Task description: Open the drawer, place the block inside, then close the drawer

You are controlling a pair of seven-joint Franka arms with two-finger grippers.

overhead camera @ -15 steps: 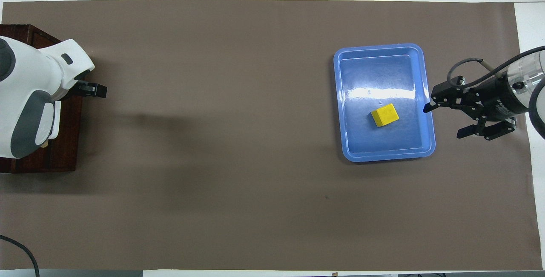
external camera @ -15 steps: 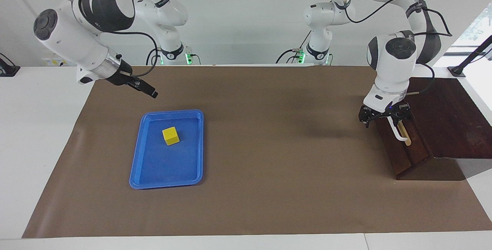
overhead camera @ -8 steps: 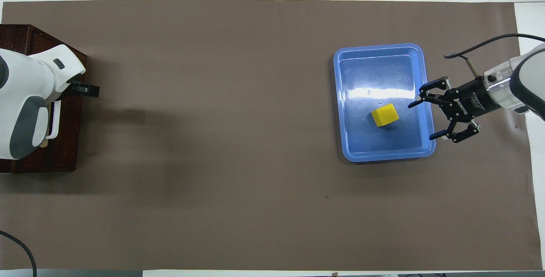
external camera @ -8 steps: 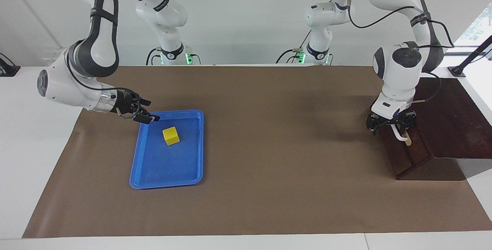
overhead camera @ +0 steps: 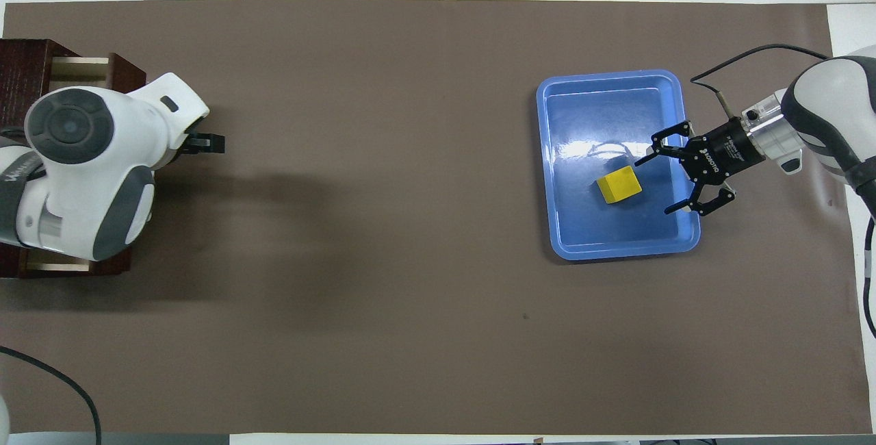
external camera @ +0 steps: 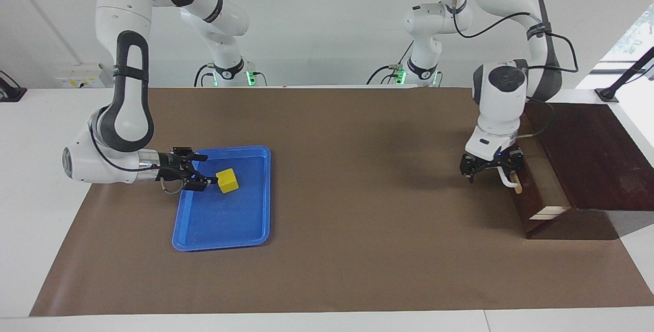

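The yellow block point(external camera: 227, 180) point(overhead camera: 619, 185) lies in the blue tray point(external camera: 219, 240) point(overhead camera: 616, 250). My right gripper point(external camera: 202, 170) point(overhead camera: 655, 185) is low over the tray, open, with its fingertips just short of the block on the side toward the right arm's end of the table. The drawer point(external camera: 526, 207) of the dark wooden box point(external camera: 595, 153) stands partly pulled out, showing its pale interior point(external camera: 547, 185) point(overhead camera: 74, 68). My left gripper point(external camera: 491, 170) is at the drawer's white handle point(external camera: 507, 181), its fingers apart around it.
A brown mat point(external camera: 357, 250) covers the table, with white table surface around it. The box stands at the left arm's end. The left arm's wrist hides most of the drawer in the overhead view.
The left gripper has moved toward the middle of the table with the handle, and the drawer has slid out. The right gripper has come down to the tray beside the block.
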